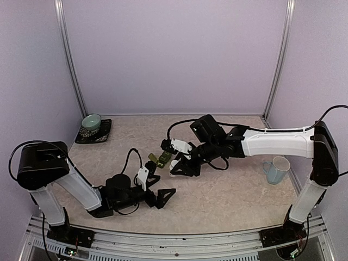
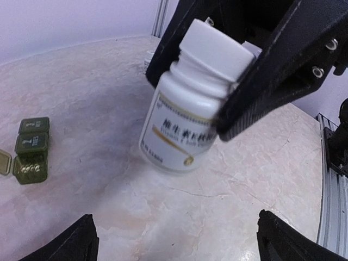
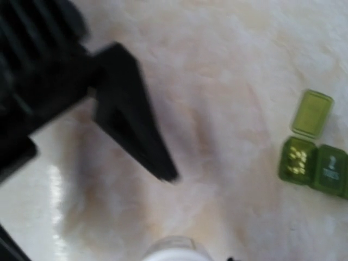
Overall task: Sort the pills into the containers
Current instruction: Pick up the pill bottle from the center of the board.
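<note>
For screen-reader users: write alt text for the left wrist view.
A tilted white plastic pill bottle, clamped in the right arm's black claw, over a marbled tabletop. At left, a dark green three-compartment strip, one lid open.

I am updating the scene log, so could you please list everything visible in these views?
pill bottle: one, white, tilted, mid-table, in the right gripper.
containers: one strip of three, dark green, on the table beside the bottle; the end compartment is open.
pills: several, yellowish, in the open compartment.
mug: one, pale blue, right side of the table.
bowl: one, pale green, far left corner, on a mat.
mat: one, dark, far left corner.
table: one, beige marbled.
left gripper: one, black, fingers wide apart, facing the bottle.
right gripper: one, black, fingers closed on the bottle.
</note>
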